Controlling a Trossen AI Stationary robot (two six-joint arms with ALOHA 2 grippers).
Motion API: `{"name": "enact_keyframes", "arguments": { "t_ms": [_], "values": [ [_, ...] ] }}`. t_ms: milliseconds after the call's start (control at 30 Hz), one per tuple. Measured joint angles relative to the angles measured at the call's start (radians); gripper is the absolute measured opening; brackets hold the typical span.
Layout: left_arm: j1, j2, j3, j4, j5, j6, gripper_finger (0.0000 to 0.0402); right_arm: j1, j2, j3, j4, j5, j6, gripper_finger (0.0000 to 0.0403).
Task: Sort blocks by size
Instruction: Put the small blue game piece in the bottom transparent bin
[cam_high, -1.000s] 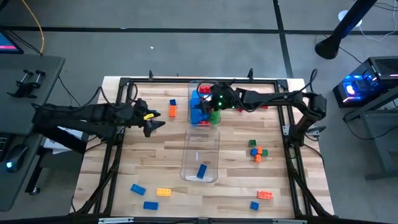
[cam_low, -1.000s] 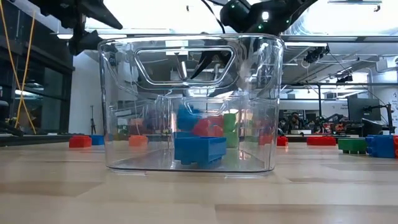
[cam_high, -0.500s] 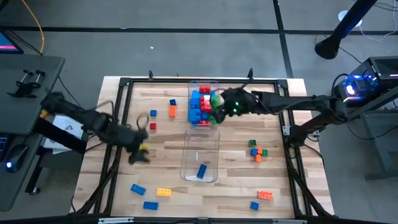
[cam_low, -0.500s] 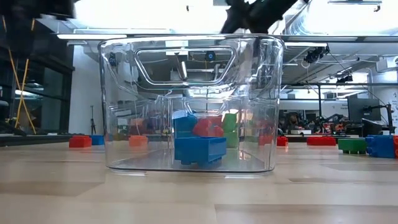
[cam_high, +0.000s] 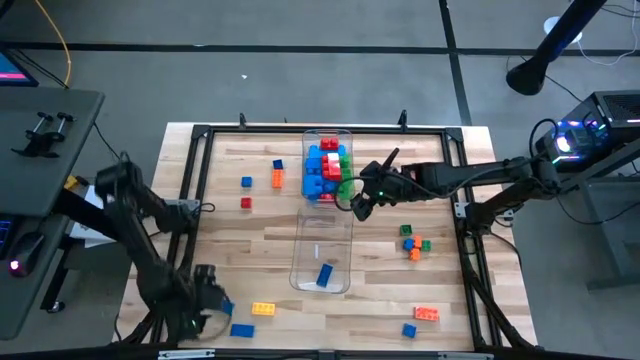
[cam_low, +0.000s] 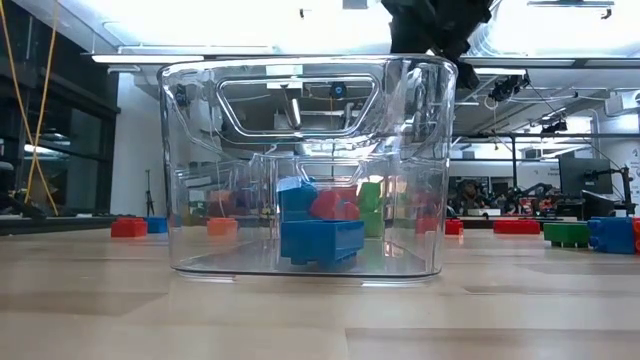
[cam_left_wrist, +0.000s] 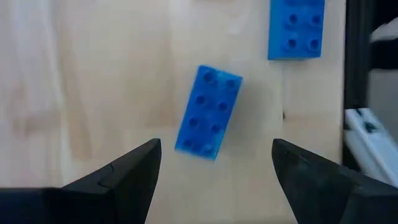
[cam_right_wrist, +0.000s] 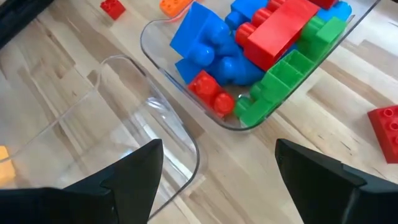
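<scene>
Table (cam_high: 250, 230): pale wood planks, smooth, inside a dark metal frame.

2 clear plastic bins, end to end at centre. Far bin (cam_high: 327, 165) is piled with big red, blue and green blocks (cam_right_wrist: 261, 43); near bin (cam_high: 322, 253) holds 1 blue block.

Left tool (cam_left_wrist: 214, 165): fingers spread, empty, above a blue 8-stud brick (cam_left_wrist: 208, 112) lying askew near the table's front left corner. Risk: brick is angled to the fingers, so closing could twist or skid it on the slick wood.

Right tool (cam_right_wrist: 217, 168): spread, empty, over the bins' junction. Risk: fingers could clip a thin rim and shove a bin.
</scene>
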Motion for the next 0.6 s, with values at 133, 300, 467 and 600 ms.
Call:
{"name": "enact_keyframes", "arguments": {
  "t_ms": [133,300,467,600],
  "values": [
    [-0.001,0.133,0.048,0.015,-0.012,0.065,0.0294,-0.001,0.000,0.000,0.001,0.000,-0.004,0.0307],
    [0.005,0.191,0.050,0.003,-0.065,0.033,0.0294,-0.001,0.000,0.000,-0.011,-0.002,-0.016,0.0307],
    [0.022,0.204,0.050,0.032,-0.076,0.050,0.0294,-0.001,0.000,0.000,-0.021,-0.004,-0.017,0.0307],
    [0.023,0.217,0.034,0.123,-0.027,0.105,0.0293,-0.001,0.000,0.000,-0.021,-0.004,-0.017,0.0307]
  ]
}}
